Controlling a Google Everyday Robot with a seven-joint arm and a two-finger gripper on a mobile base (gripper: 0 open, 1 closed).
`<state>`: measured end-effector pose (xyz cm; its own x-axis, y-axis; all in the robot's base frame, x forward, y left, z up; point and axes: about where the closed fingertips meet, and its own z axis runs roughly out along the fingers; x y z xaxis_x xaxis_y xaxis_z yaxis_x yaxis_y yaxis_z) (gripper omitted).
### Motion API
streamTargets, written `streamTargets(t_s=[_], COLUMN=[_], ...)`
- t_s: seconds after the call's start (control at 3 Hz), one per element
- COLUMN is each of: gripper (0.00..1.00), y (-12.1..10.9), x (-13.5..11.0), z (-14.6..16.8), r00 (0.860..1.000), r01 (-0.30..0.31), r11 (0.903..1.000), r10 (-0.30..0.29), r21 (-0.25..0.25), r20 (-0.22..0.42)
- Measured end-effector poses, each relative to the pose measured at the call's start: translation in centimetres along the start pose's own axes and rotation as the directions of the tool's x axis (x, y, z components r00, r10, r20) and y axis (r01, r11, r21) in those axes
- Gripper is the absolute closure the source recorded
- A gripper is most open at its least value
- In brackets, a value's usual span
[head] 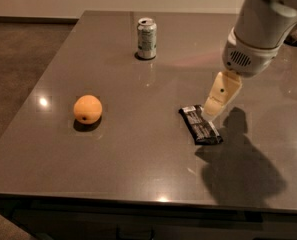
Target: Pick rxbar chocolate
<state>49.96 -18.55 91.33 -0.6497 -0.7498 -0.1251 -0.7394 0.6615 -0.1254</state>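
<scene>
The rxbar chocolate [200, 125] is a flat black bar with white lettering. It lies flat on the grey table [138, 144], right of the middle, with its long side running away from me. My gripper [211, 110] reaches down from the upper right on the white arm [260, 29]. Its cream tip hangs well above the bar's far right end. The gripper's shadow falls on the table to the right of the bar.
An orange [87, 108] sits on the left part of the table. A silver soda can [146, 38] stands upright at the back middle. The table's front edge runs along the bottom, and brown floor lies to the left.
</scene>
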Motion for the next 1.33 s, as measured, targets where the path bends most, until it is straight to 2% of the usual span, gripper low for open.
streamTargets(t_s=[0.33,0.67,1.33], gripper=[0.0,0.0,0.03], y=[1.1,2.4,4.6], x=[-0.3,-0.5,-0.8], z=[1.5,3.8,7.8], r00=[0.995,0.987,0.978], r01=[-0.095,-0.145,-0.168], r11=[0.9944,0.9856,0.9781], r10=[0.093,0.139,0.149], r21=[-0.047,-0.086,-0.123], r20=[-0.039,-0.08,-0.147])
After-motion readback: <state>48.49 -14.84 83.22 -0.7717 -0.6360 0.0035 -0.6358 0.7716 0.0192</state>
